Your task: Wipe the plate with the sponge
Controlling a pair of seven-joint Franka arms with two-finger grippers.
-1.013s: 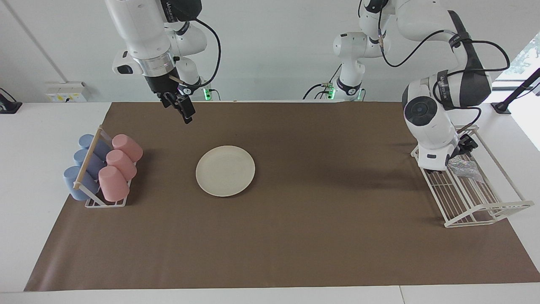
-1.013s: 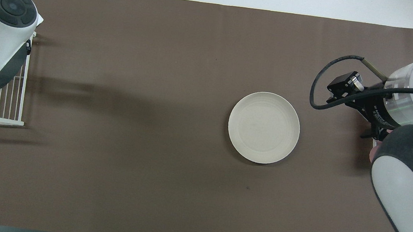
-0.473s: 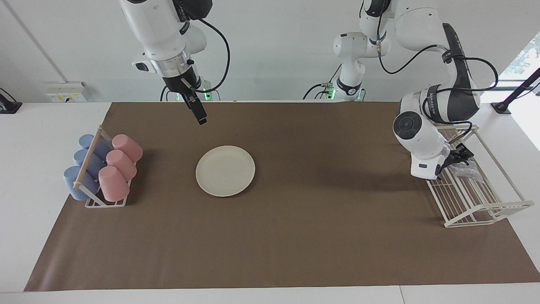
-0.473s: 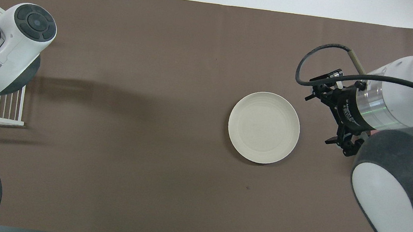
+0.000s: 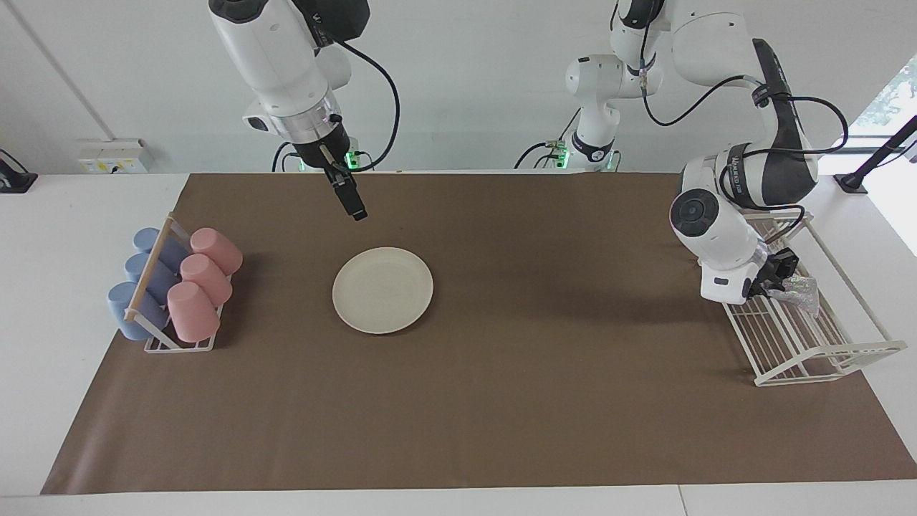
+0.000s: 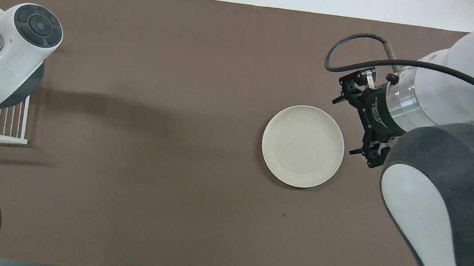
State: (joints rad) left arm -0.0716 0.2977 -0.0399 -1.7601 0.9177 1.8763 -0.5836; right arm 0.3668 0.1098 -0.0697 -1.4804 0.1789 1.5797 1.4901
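One end effector (left) on sponge

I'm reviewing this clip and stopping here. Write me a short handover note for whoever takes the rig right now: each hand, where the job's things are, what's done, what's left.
Left hand: down in the white wire rack at the left arm's end of the table, at the sponge; whether it grips it cannot be told.
Right hand: in the air over the brown mat, empty, just short of the plate on the robots' side.
Plate: flat on the mat, untouched.
Done: left hand has reached the sponge.
Left: lift the sponge out, carry it to the plate, wipe.
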